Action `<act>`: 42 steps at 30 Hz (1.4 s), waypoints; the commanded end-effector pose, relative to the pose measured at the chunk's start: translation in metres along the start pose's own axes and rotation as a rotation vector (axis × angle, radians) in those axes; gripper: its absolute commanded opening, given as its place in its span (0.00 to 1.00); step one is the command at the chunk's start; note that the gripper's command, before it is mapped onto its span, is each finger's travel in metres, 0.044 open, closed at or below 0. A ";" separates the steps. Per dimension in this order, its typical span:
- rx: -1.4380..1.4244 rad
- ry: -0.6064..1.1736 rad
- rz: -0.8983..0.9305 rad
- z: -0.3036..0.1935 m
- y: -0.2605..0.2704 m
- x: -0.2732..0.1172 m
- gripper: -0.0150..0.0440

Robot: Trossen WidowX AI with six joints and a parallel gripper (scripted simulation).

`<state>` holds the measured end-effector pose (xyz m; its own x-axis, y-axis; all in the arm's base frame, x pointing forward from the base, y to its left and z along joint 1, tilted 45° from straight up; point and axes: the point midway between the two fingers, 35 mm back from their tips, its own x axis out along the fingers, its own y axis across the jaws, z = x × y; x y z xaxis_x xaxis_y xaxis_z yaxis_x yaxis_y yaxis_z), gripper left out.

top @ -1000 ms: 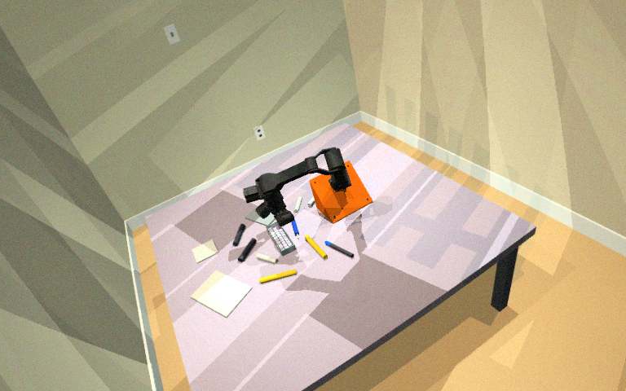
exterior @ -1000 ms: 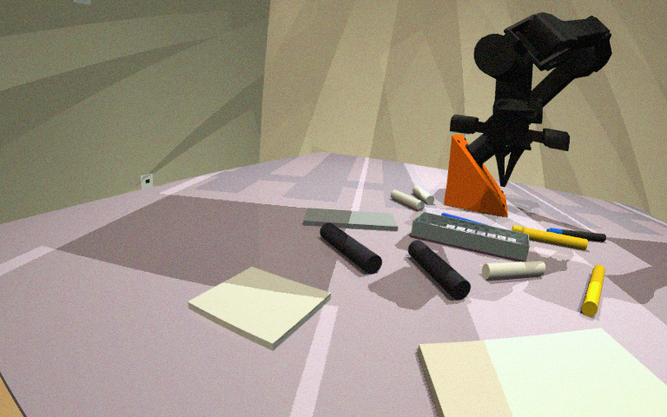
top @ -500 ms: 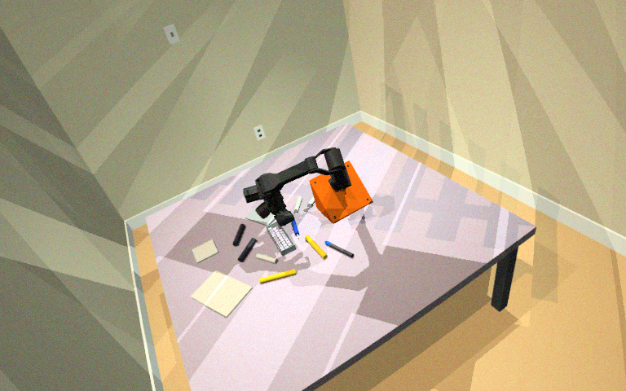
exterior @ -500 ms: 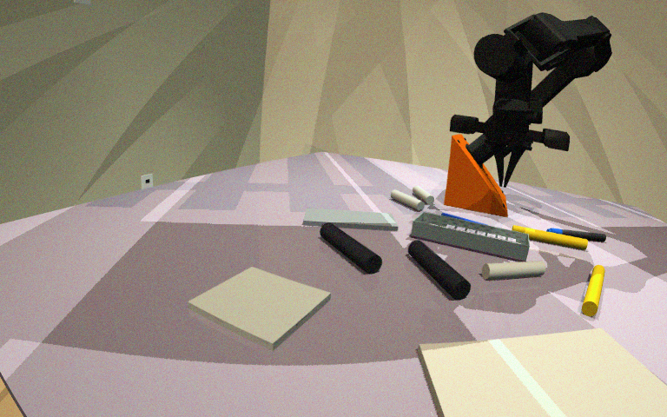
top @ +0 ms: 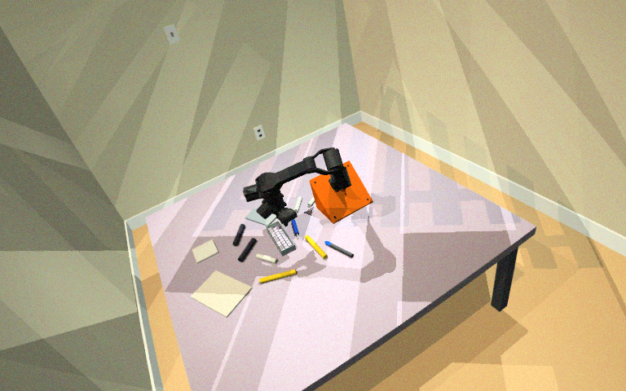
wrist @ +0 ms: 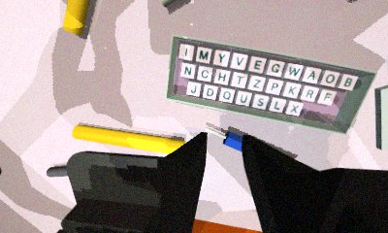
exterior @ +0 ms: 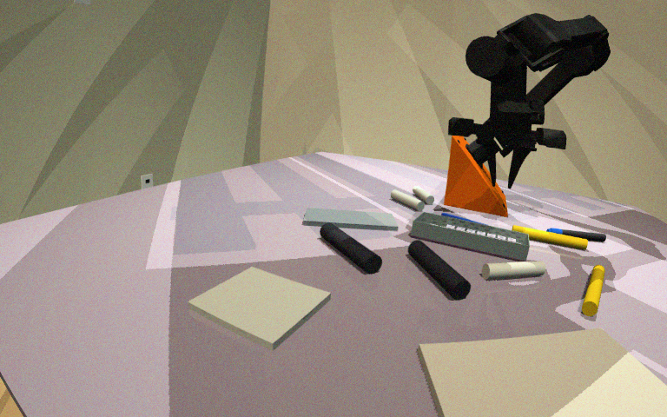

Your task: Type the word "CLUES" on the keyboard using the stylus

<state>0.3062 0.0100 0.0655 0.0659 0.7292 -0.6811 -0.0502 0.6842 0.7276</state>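
- One claw point(top: 289, 223) point(exterior: 501, 187) point(wrist: 224, 140), fingers partly spread, nothing between them, raised above the bench point(top: 336, 309) point(exterior: 94, 309) point(wrist: 16, 63); best opened a little wider before descent.
- One stylus, blue with a pale tip point(top: 295, 228) point(exterior: 458, 217) point(wrist: 234, 141), flat beside the keyboard point(top: 287, 251) point(exterior: 469, 238) point(wrist: 269, 114); grip square across the barrel, well behind the tip.
- One yellow marker point(top: 315, 247) point(exterior: 549, 237) point(wrist: 128, 137), near the tip end; keep the fingers off it.
- One firm squeeze, then a straight lift, lest the barrel roll or swivel.
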 end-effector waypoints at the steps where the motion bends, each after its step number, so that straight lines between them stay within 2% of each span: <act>1: -0.216 -0.004 0.098 -0.014 -0.015 0.009 0.51; 6: -0.541 -0.081 0.208 -0.029 -0.029 0.018 0.51; 12: -0.908 -0.255 0.285 -0.046 -0.041 0.025 0.51; 20: -1.159 -0.416 0.280 -0.056 -0.048 0.029 0.51; 42: -1.186 -0.428 0.276 -0.057 -0.048 0.030 0.51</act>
<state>0.2546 -0.0006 0.0072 0.2049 0.9346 -0.2908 -0.9479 0.2635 0.1792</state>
